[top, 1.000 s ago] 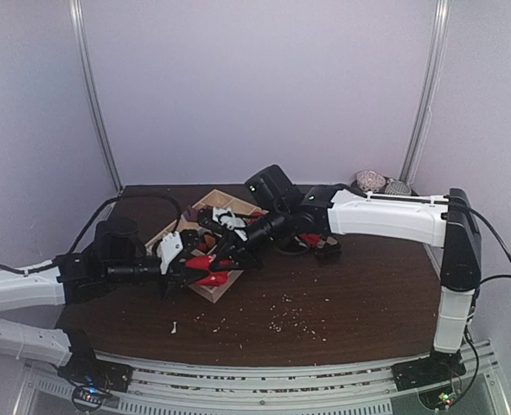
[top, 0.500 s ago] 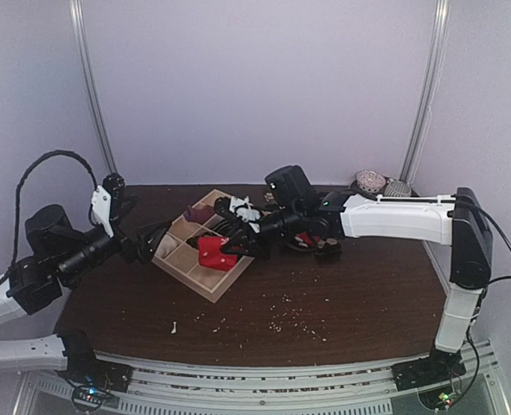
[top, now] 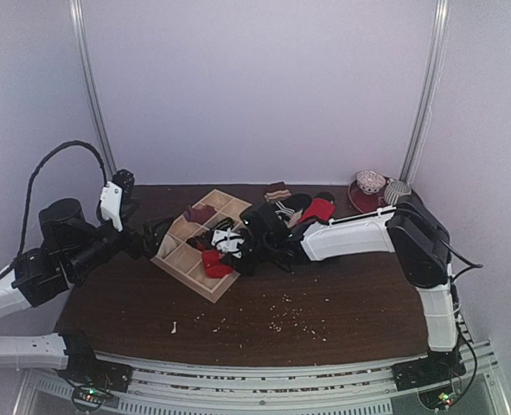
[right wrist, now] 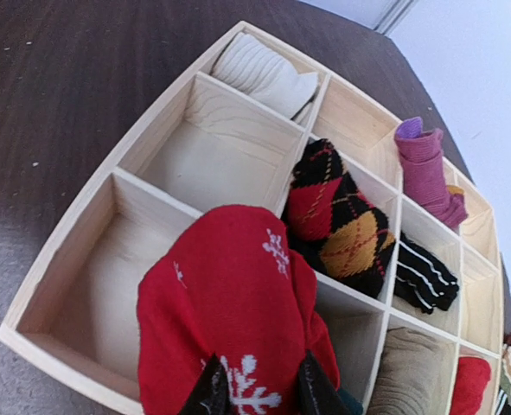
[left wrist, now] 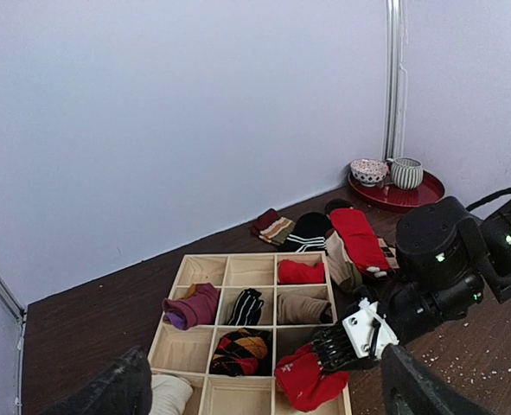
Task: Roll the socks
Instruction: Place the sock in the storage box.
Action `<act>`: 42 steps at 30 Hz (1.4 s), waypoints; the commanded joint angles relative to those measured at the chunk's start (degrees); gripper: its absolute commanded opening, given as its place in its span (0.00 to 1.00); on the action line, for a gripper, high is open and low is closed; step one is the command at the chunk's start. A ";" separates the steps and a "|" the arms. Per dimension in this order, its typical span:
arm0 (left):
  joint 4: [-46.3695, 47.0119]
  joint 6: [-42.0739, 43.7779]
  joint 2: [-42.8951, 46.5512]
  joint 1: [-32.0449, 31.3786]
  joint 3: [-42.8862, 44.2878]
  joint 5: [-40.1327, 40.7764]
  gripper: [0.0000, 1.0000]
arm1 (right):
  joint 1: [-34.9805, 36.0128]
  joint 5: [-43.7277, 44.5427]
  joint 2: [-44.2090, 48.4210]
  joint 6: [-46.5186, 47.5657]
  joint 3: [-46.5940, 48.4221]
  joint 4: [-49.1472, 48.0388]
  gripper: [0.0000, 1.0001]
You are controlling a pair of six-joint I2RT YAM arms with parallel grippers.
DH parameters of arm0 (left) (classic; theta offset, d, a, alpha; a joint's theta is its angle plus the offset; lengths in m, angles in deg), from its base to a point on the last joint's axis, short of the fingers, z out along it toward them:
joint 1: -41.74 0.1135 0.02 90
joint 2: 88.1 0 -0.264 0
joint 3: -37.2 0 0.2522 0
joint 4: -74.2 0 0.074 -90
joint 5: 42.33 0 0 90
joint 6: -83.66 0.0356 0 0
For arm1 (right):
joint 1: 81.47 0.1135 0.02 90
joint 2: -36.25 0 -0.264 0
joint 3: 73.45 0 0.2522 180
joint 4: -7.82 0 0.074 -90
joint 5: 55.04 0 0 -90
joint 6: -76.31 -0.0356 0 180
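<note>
The right gripper [right wrist: 259,391] is clamped on a red snowflake roll [right wrist: 229,311], both fingertips pressed into the bundle's upper side, and it hangs low over the corner of the wooden organiser box [left wrist: 182,347] nearest those fingers. It seems to straddle a divider, so I can't tell which cell it is over. An empty cell lies just to one side of the roll, and an argyle roll [right wrist: 341,225] fills the cell beyond it, so I judge the drop needs only a small nudge toward the bare cell. The loose socks lie behind these fingers, on the far side of the right forearm. The red sock with the white-striped end [left wrist: 357,238] lies stretched out, its long axis roughly along that forearm. The cream sock [left wrist: 337,264] is tucked against its side, touching it and mostly hidden. A black-and-white striped sock [left wrist: 309,232] lies against the cream one and could get dragged along. A red tray [left wrist: 411,201] with crockery stands farther back. The left gripper [top: 154,235] is spread wide and holds nothing. It is held back on the opposite side of the box, which stands between it and the socks, so the right arm is the nearer one.
</note>
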 commanded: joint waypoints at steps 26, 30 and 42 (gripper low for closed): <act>-0.33 0.23 1.42 0.27 -2.19 0.81 0.90 | 10.00 23.76 -1.90 9.15 -2.29 -2.03 0.02; -0.88 0.05 1.64 0.27 -2.09 0.79 0.90 | 10.12 17.63 -2.87 4.52 2.46 7.99 0.03; -1.05 -0.67 2.73 0.28 -2.55 -0.30 0.90 | 10.21 10.05 -8.61 -6.49 7.39 19.04 0.03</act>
